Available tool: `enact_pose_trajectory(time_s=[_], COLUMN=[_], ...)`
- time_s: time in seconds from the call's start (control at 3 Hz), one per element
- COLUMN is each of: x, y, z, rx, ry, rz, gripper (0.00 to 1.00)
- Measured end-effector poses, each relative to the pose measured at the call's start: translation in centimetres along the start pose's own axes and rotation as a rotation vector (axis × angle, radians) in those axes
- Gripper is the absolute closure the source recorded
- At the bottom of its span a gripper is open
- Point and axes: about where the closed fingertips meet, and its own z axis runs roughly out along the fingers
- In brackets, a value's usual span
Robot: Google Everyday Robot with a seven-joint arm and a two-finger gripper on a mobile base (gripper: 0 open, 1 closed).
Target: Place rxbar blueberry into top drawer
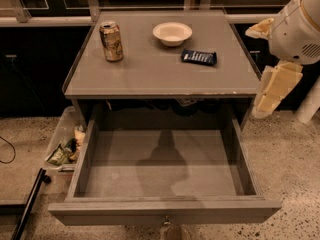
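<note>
The rxbar blueberry (pixel 198 57), a small dark-blue bar, lies flat on the right part of the grey cabinet top (pixel 150 74). The top drawer (pixel 162 171) is pulled out wide below it, and its grey bottom holds nothing. My gripper (pixel 261 110) hangs at the right edge of the view, beside the cabinet's right front corner. It is right of and nearer than the bar, touches nothing, and holds nothing that I can see.
A tan drink can (pixel 111 41) stands at the top's left. A white bowl (pixel 172 33) sits at the back middle. A clear plastic bin of wrappers (pixel 64 149) stands on the floor left of the drawer. A black rod (pixel 30 204) lies at the lower left.
</note>
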Motion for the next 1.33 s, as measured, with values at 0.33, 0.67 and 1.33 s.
enact_pose_trajectory(time_s=[0.33,0.67,1.33], x=[0.2,0.4,2.2], y=[-3.1,-6.0,-12.0], z=[2.2,4.0,8.2], rx=[0.033,0.043,0.031], ry=[-0.053,-0.084,-0.042], rz=[-0.046,-0.078,-0.077], gripper=[0.0,0.0,0.0])
